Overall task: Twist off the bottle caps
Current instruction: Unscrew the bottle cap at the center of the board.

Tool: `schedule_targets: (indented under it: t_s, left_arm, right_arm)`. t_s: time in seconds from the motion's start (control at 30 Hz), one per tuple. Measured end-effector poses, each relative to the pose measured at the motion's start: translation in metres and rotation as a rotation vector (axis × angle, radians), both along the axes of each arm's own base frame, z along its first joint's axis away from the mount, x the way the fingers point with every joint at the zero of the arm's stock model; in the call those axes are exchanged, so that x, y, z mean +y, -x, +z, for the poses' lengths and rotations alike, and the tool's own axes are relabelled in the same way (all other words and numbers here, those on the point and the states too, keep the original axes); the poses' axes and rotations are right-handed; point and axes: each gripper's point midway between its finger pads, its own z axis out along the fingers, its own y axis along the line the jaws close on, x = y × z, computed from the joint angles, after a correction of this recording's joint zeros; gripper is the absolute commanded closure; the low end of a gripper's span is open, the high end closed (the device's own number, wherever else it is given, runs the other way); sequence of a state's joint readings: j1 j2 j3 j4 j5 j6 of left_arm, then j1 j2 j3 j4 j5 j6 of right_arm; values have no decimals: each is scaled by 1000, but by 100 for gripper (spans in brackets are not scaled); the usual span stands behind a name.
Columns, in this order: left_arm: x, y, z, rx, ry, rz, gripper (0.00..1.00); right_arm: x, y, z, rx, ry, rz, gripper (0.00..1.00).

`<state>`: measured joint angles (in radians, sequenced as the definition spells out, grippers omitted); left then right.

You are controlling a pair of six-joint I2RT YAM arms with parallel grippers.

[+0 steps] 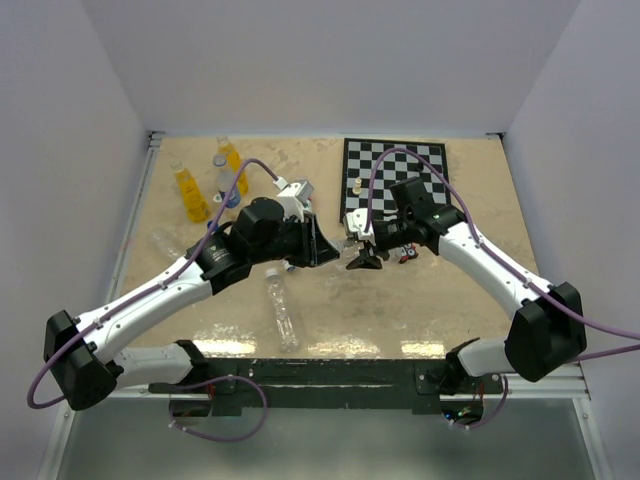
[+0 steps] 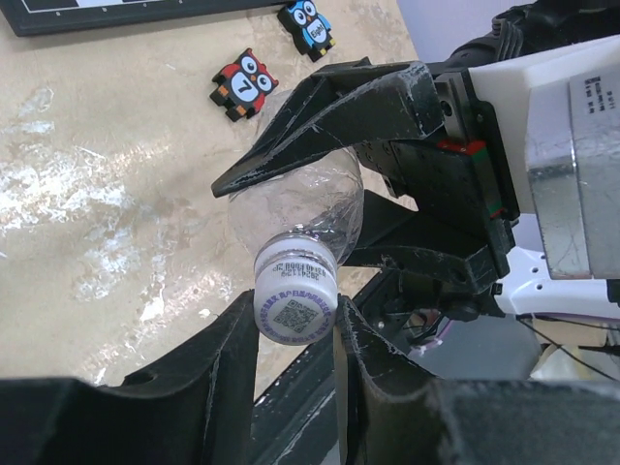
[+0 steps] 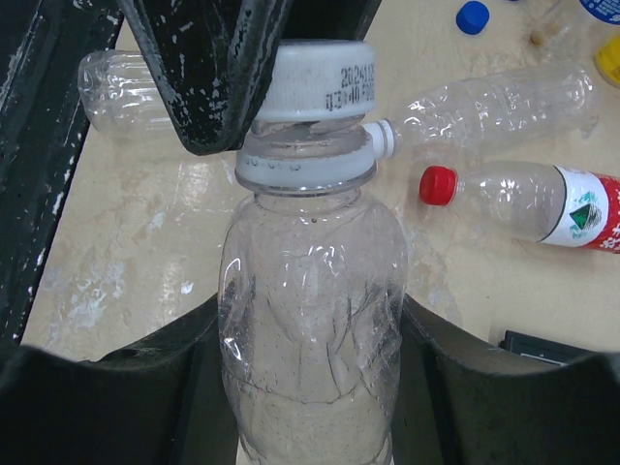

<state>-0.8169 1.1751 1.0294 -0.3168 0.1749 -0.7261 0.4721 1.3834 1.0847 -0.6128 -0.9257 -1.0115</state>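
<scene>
Clear crinkled plastic bottle [image 3: 310,291] is held in the air over the middle of the beige mottled desk [image 1: 450,320], between the two arms; it is see-through and looks empty. Right tool [image 3: 310,339] is clamped around the bottle's body, black fingers pressing both sides. The white ribbed plastic screw cap [image 2: 295,300] sits on the neck with printed code on top, and the left tool [image 2: 295,315] is closed on it, one finger on each side of the ribbing. In the right wrist view the cap sits above the neck ring with thread showing between them. On the desk under the held bottle: a long clear unlabelled bottle [image 3: 484,102] lying on its side, a red-capped bottle with a red and white label [image 3: 542,201] also on its side, and a loose blue round cap [image 3: 472,16]. Two orange-yellow bottles [image 1: 190,197] stand near the far left edge, well apart from the tools. A black-and-white chessboard [image 1: 395,175] lies slightly right of centre, and two flat owl-shaped tiles [image 2: 243,85] sit just beside its near edge. Another clear bottle [image 1: 283,312] lies near the front. Open desk shows at front right.
</scene>
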Motion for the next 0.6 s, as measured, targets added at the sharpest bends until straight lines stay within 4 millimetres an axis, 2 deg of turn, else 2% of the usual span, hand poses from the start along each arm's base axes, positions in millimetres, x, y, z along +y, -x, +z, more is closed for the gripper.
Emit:
schedule_targets:
  t_s: [0.2,0.33,0.5,0.6]
  left_arm:
    - [1,-1,2,30,20,41,100]
    - [1,-1,1,33,27,47,91]
    - [1,-1,1,34,28,48,69]
    - [1,-1,1,28,27,44,49]
  right_arm:
    - [1,-1,1,-6,-4,0,100]
    - [1,-1,1,-7,-4,1,100]
    - [1,-1,1,-7,-4,0,100]
    - [1,-1,1,-7,-3,0,100]
